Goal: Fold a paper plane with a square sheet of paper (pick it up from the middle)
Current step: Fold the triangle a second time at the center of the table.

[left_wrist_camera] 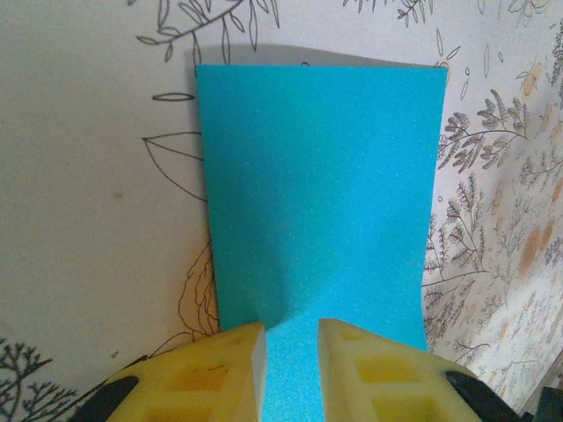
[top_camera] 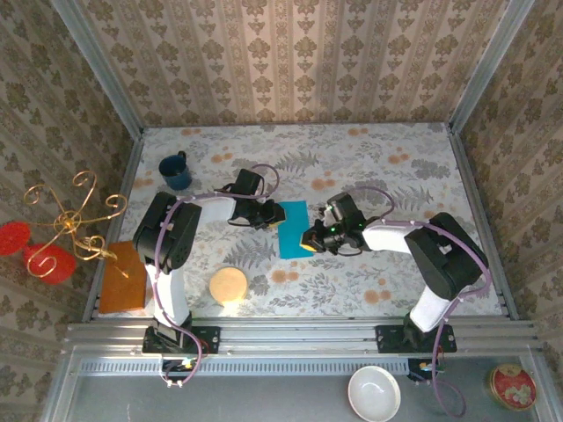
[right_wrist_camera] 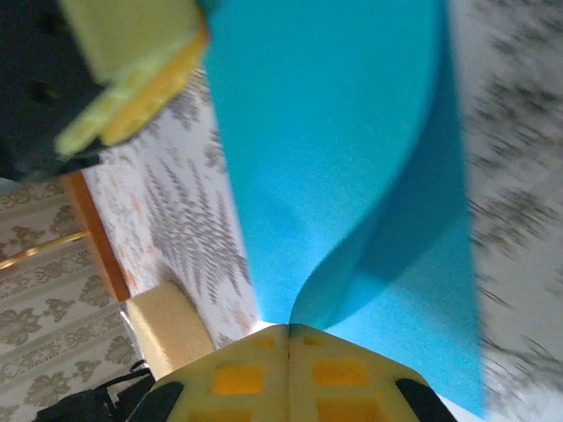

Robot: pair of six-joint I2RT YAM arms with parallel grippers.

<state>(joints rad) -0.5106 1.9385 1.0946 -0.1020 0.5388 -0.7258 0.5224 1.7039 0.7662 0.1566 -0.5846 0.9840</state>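
The square sheet of paper (top_camera: 293, 230) is bright turquoise and lies mid-table as an upright rectangle, one layer doubled over another. My left gripper (top_camera: 274, 218) is at its upper left edge. In the left wrist view its yellow fingers stand a little apart low over the near edge of the sheet (left_wrist_camera: 317, 176), the left gripper (left_wrist_camera: 291, 338) open with blue paper showing in the gap. My right gripper (top_camera: 308, 242) is at the lower right edge. In the right wrist view the right gripper (right_wrist_camera: 288, 330) is shut on the upper layer of the sheet (right_wrist_camera: 325, 132), which curls up from the tips. The paper plane is not made yet.
A dark blue mug (top_camera: 176, 171) stands at the back left. A round beige disc (top_camera: 229, 285) lies near the left arm's base, with a brown board (top_camera: 123, 277) and a gold wire stand (top_camera: 70, 224) at the left wall. A white bowl (top_camera: 374, 393) sits below the rail.
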